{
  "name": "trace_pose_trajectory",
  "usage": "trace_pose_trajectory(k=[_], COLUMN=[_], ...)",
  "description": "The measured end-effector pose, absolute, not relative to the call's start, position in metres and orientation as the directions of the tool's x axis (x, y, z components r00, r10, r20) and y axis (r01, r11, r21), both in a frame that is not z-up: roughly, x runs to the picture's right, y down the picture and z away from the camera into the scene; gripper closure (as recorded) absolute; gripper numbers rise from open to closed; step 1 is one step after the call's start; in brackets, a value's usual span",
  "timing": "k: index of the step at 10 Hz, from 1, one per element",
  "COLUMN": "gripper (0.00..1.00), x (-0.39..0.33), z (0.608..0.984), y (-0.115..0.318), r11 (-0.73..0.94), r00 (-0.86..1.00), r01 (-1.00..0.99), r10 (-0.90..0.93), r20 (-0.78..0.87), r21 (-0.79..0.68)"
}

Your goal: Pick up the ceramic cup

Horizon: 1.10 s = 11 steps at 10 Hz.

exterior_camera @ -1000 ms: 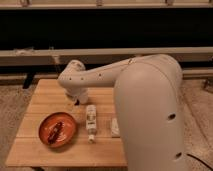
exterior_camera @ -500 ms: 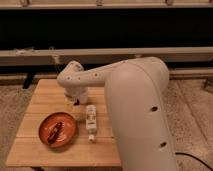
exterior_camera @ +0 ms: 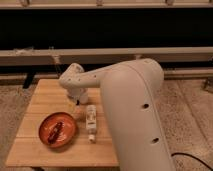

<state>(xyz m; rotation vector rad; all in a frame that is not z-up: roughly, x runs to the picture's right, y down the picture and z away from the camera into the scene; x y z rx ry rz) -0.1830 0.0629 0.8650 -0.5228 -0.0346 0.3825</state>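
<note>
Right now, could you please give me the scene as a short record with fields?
table: wooden, light top
bowl: red, at front left, with a dark item inside
bottle: white, lying on its side right of the bowl
gripper: low over the table's back middle, behind the bottle
arm: white, hiding the table's right side
ceramic cup: white, just right of the gripper's fingers

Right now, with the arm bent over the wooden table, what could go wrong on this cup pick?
1. The ceramic cup shows just right of the gripper's fingers; the bulky white arm hides the right side of the light wooden table, so any grasp there may go in blind.
2. The gripper hangs low mid-table, close to the white bottle lying flat and the round reddish bowl; a sideways sweep could knock either.
</note>
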Motion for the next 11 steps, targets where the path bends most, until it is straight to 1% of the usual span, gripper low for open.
trace_pose_trajectory(k=[1, 3, 4, 5, 7, 8, 9, 11], gripper=[0.25, 0.47, 0.52, 0.53, 0.42, 0.43, 0.48, 0.68], x=[-0.182, -0.183, -0.181, -0.179, -0.179, -0.178, -0.176, -0.175], z=[0.861, 0.857, 0.859, 0.859, 0.855, 0.855, 0.855, 0.845], y=[0.059, 0.058, 0.058, 0.056, 0.050, 0.049, 0.048, 0.041], r11=[0.797, 0.796, 0.796, 0.797, 0.796, 0.795, 0.795, 0.792], r00=[0.928, 0.929, 0.929, 0.928, 0.927, 0.927, 0.926, 0.926], r01=[-0.349, -0.347, -0.347, -0.348, -0.348, -0.348, -0.349, -0.346], r10=[0.366, 0.365, 0.366, 0.368, 0.372, 0.372, 0.373, 0.374], r20=[-0.065, -0.065, -0.063, -0.061, -0.054, -0.055, -0.054, -0.048], r21=[-0.494, -0.496, -0.495, -0.494, -0.496, -0.497, -0.497, -0.503])
